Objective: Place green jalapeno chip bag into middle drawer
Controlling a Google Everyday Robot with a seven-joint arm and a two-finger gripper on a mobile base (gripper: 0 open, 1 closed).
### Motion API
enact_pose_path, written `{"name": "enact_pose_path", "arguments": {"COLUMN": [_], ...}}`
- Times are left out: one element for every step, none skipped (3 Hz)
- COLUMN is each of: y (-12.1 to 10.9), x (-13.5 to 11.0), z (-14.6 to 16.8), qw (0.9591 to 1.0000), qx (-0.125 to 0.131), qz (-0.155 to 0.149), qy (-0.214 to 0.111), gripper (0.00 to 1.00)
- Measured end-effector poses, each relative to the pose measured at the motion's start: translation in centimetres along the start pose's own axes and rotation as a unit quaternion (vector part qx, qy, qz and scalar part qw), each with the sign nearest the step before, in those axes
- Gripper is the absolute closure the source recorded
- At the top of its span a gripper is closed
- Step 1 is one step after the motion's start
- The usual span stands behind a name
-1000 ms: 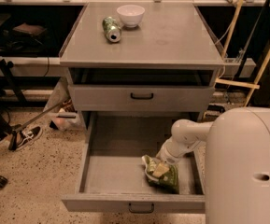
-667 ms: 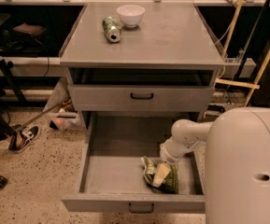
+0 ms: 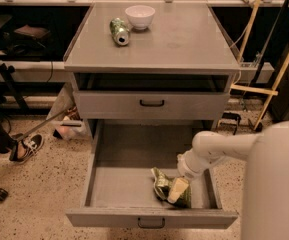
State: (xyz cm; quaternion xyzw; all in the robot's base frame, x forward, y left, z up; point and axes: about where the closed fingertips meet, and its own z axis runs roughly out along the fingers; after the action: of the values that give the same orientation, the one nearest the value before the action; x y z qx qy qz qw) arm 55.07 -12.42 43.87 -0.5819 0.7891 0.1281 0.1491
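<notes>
The green jalapeno chip bag lies crumpled on the floor of the open middle drawer, near its front right corner. My gripper reaches down into the drawer from the right, at the end of my white arm. It is right at the bag's right side, touching or just over it. A pale yellow patch shows there, and I cannot tell whether it is print on the bag or part of the gripper.
A shallower closed drawer front with a black handle sits above. On the cabinet top a green drink can lies beside a white bowl. A person's shoe is on the floor at left. Wooden poles lean at right.
</notes>
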Motion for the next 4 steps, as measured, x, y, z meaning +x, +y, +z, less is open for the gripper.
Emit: {"name": "enact_pose_path", "arguments": {"y": [3.3, 8.4, 13.5, 14.9], "x": [-0.9, -2.3, -3.1, -4.6], "z": [-6.2, -12.3, -17.5, -20.2], "qw": [0.9956, 0.9845, 0.9738, 0.9675], "qx": [0.064, 0.128, 0.194, 0.221], "qz": [0.035, 0.049, 0.019, 0.001], "qy": [-0.059, -0.109, -0.117, -0.123], "gripper": [0.0, 0.0, 0.0, 0.0]}}
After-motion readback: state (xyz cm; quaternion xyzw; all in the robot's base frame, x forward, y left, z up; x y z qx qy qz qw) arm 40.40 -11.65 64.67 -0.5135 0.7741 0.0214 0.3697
